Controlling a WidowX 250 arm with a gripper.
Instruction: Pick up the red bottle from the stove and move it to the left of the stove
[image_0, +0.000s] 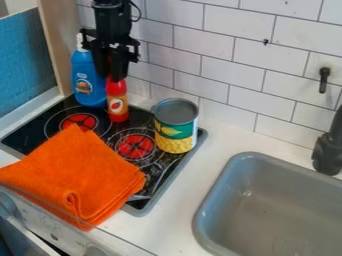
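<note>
White tiles (230, 68) back the gripper (115, 77) at the red bottle (117, 100) — clamped or not, I can't tell.

The black arm (112, 20) comes in from the top edge, left of the middle, and hangs almost straight down, its base out of view. A thin dark cable (139, 11) loops out beside its upper part. Below, the wider black wrist section (110, 44) juts out to both sides, and the black gripper (111, 75) hangs beneath it, pointing downward in a nearly upright pose.
</note>
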